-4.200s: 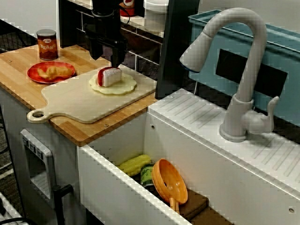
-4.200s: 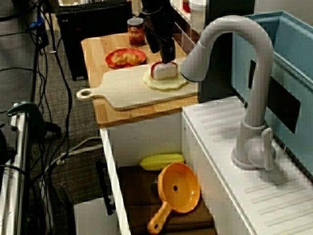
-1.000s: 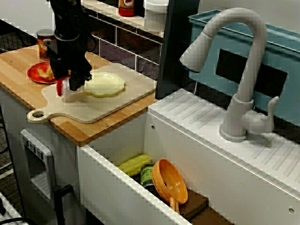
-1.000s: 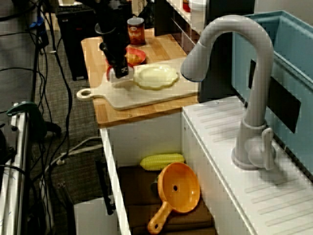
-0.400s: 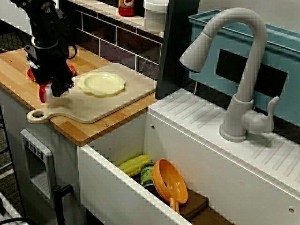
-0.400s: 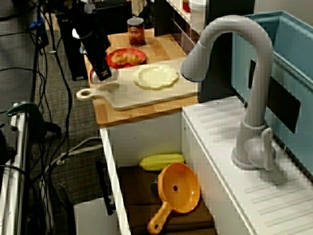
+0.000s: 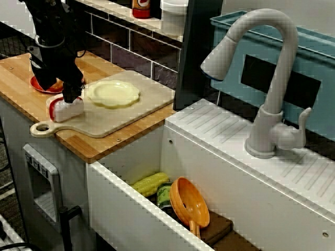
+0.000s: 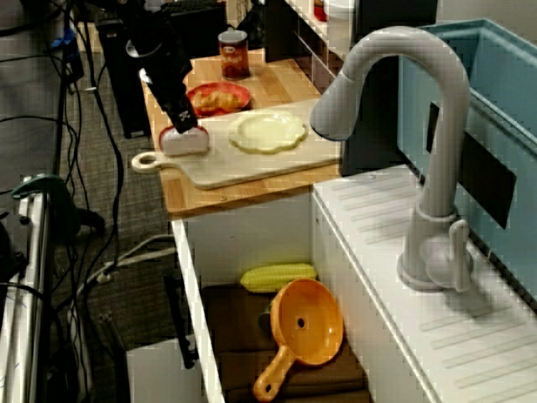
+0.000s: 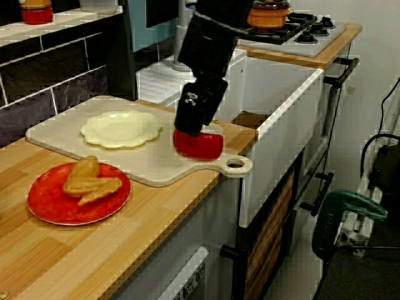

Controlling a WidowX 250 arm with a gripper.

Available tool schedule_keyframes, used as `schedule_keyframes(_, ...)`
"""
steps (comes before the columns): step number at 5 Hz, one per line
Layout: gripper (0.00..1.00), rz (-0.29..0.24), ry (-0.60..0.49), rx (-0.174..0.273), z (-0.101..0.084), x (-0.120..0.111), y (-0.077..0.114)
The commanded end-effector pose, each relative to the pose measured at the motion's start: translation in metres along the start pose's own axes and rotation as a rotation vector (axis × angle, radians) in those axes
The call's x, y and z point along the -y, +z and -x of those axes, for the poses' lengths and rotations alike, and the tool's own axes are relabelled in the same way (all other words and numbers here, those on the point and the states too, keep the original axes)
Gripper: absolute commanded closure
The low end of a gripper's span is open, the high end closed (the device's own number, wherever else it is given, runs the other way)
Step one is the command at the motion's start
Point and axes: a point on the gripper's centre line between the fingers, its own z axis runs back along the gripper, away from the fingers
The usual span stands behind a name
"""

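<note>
In the view across the sink, the red-and-white block (image 7: 65,109), which sat on the pale plate (image 7: 112,93) seconds ago, now rests on the cutting board (image 7: 120,117) by its handle, with the end effector (image 7: 69,97) right above it. The view along the sink agrees. From the desk's end I cannot tell whether the fingers have let go, but I judge the carry finished.

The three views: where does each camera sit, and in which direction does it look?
View from the front: high before the sink, facing the cutting board; arm and fingers show above the red-white block.
View from above: high behind the faucet, looking along the counter to the board; arm shows.
View from the far end: beside the red plate, facing back toward the stove; arm shows.
All share board, block, yellow plate.
</note>
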Motion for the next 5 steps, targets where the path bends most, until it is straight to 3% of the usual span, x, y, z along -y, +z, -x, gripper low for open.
schedule_keyframes(1,0.0,0.029,0.023,-0.019,-0.028,-0.024,0.015)
schedule_keyframes(3,0.0,0.044,-0.078,0.037,-0.056,-0.05,0.025)
schedule_keyframes(4,0.0,0.041,-0.103,0.08,-0.058,-0.065,0.02)
schedule_keyframes(5,0.0,0.048,-0.158,0.085,-0.055,-0.072,0.007)
